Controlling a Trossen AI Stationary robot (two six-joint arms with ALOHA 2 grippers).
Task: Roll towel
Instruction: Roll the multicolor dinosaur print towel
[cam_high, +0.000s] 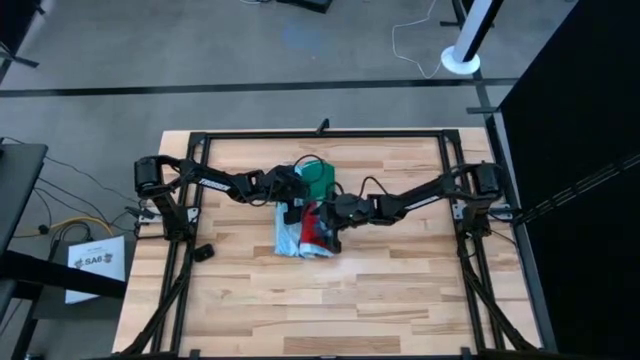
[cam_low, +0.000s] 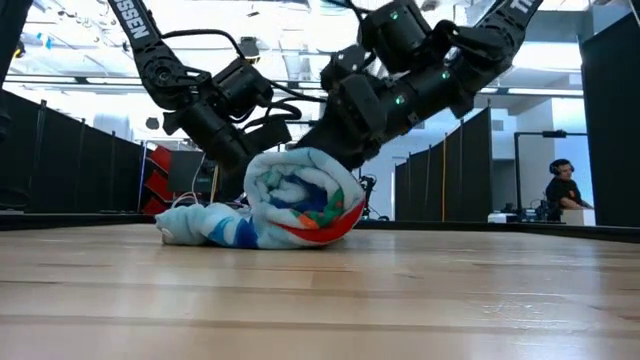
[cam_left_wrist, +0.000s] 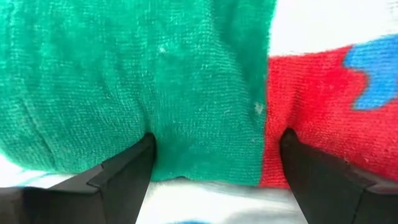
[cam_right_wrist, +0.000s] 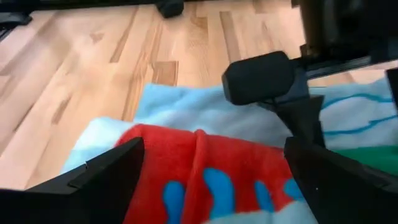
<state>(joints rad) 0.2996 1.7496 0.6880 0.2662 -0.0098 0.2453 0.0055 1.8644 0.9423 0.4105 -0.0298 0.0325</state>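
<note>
The towel (cam_high: 312, 218) lies mid-table (cam_high: 400, 300), wound into a fat roll with a loose tail. The left end effector (cam_left_wrist: 214, 163) holds its spread fingers astride the green-red border. The right end effector (cam_right_wrist: 211, 168) straddles the red part, fingers apart.

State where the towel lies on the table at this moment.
In the high view the towel lies rolled near the table's middle, slightly toward the far edge, with the left gripper and right gripper both on it.
</note>
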